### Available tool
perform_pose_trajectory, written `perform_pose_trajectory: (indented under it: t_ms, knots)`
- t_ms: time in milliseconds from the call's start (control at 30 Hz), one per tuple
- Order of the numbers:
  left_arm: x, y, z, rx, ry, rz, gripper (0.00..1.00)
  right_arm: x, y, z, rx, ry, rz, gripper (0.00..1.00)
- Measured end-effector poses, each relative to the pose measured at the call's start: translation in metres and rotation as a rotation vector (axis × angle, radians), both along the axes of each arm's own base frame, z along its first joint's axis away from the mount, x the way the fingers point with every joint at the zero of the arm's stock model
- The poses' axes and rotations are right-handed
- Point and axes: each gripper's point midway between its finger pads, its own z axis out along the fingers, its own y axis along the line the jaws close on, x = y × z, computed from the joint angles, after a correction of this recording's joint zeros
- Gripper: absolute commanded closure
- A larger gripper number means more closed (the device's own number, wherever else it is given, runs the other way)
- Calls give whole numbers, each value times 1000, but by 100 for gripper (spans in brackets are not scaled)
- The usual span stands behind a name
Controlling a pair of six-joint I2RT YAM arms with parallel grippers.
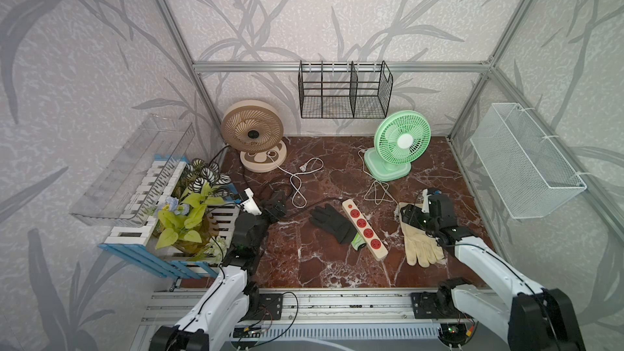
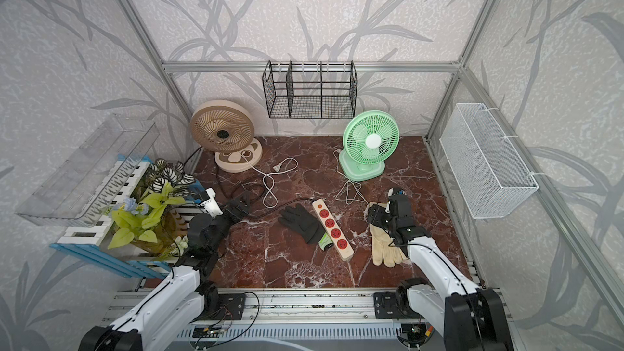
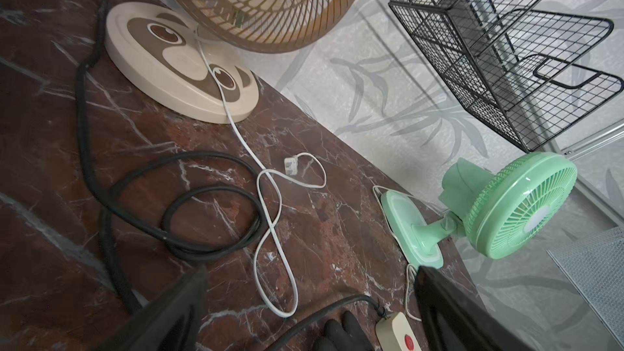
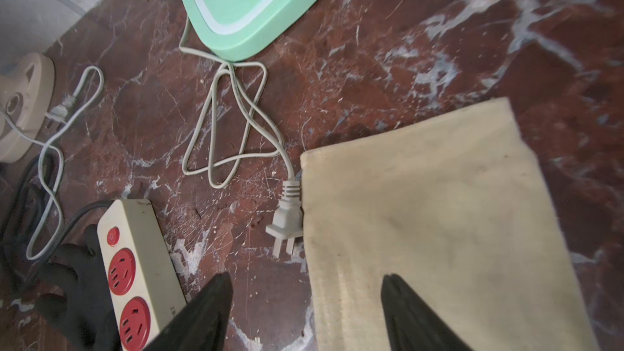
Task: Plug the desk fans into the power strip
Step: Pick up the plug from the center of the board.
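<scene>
1. Both arms reach in from the near rail [image 1: 337, 298]. The right end effector [image 4: 305, 278] hovers low over the tabletop [image 1: 304, 265] with jaws apart and empty, one finger [image 4: 412, 319] above the cuff of a cream work glove [image 4: 439, 214].
2. Just ahead of it lies the white plug [image 4: 285, 221], flat on the tabletop, prongs toward the end effector, hard against the glove's edge. Its cord [image 4: 236, 123] loops back to the green desk fan [image 1: 401, 141] at far right.
3. The power strip [image 1: 364, 229] lies at an angle mid-tabletop, all four red sockets [image 1: 361, 223] vacant, with a black glove [image 1: 332, 222] against its left side.
4. The left end effector [image 3: 312, 271] waits at left, jaws wide and holding nothing. It faces a beige fan [image 1: 253, 130], and a second plug [image 1: 304, 166], the beige fan's, also lies loose.
5. The step in hand appears to be picking up the green fan's plug; nothing is plugged in yet.
6. The next move calls for closing on the plug body rather than the glove cuff. The plug must then be lifted, its prongs turned down, and carried left to a socket. The strip lies loose and may need steadying.
</scene>
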Motion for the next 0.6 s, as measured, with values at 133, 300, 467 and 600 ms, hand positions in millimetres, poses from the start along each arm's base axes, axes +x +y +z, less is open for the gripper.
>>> perform_pose_trajectory:
  t_ms: [133, 300, 467, 600]
  knots:
    - [4, -22, 1, 37, 10, -70, 0, 10, 8, -8, 10, 54, 37, 38]
    - [8, -54, 5, 111, 5, -156, 0, 20, 10, -12, -3, 99, 50, 43]
    - [14, -81, 6, 181, 16, -221, 0, 27, 11, -23, -18, 157, 60, 49]
    - [16, -102, 1, 229, 31, -272, 0, 30, 13, -33, -27, 203, 68, 53]
